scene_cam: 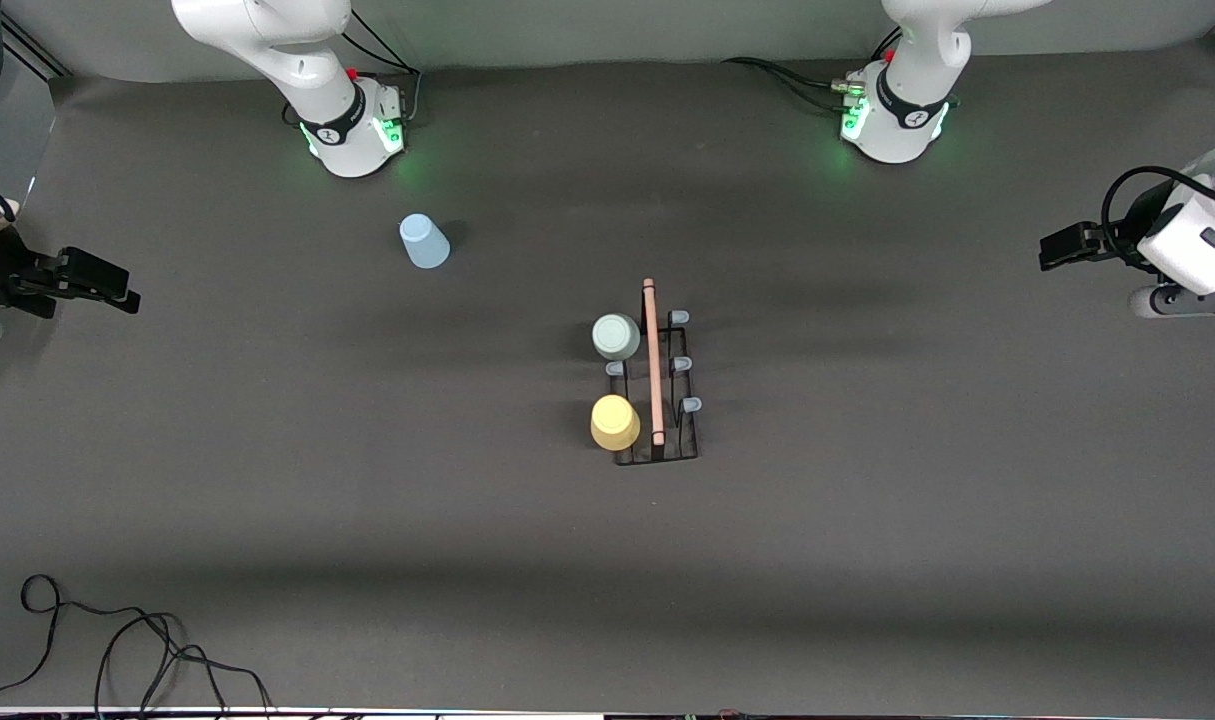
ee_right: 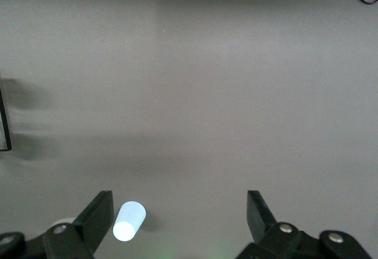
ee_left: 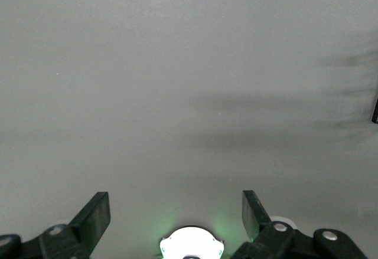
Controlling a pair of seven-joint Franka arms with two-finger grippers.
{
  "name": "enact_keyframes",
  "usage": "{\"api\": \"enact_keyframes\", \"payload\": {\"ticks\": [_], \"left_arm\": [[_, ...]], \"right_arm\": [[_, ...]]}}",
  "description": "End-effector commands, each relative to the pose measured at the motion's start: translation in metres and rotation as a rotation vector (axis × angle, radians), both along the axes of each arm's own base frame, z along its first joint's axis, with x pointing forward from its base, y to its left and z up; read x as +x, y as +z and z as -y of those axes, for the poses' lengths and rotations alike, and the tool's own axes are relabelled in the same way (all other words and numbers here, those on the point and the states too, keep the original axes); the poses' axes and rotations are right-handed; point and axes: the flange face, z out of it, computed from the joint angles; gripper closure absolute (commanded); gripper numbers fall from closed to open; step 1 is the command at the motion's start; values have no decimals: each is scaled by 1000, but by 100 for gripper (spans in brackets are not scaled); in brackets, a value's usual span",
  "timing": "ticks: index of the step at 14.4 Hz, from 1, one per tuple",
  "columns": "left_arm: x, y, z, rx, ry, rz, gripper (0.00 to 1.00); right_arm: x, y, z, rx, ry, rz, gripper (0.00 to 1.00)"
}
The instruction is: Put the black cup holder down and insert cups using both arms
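The black cup holder (scene_cam: 657,400) stands at the middle of the table, its wooden top bar (scene_cam: 653,360) pointing toward the front camera. A pale green cup (scene_cam: 616,337) and a yellow cup (scene_cam: 615,422) sit mouth down on pegs on the side toward the right arm's end. The light blue cup (scene_cam: 424,242) stands on the table near the right arm's base and shows in the right wrist view (ee_right: 129,220). My left gripper (scene_cam: 1052,250) (ee_left: 176,209) is open and empty over the left arm's end of the table. My right gripper (scene_cam: 117,285) (ee_right: 180,212) is open and empty over the right arm's end.
The green-lit arm bases (scene_cam: 352,130) (scene_cam: 897,120) stand along the table's edge farthest from the front camera. Black cables (scene_cam: 117,640) lie at the near corner toward the right arm's end. Four holder pegs (scene_cam: 679,365) are bare.
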Motion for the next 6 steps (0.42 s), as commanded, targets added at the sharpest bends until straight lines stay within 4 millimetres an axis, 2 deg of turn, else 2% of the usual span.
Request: {"api": "enact_keyframes", "payload": {"ticks": [1,6], "left_arm": [[-4,3,2,8,8,4,1],[-4,3,1,8,10,4,1]], "right_arm": [[2,2,2,22,-22,17,0],[3,-1,3,22,-23,14,0]]}}
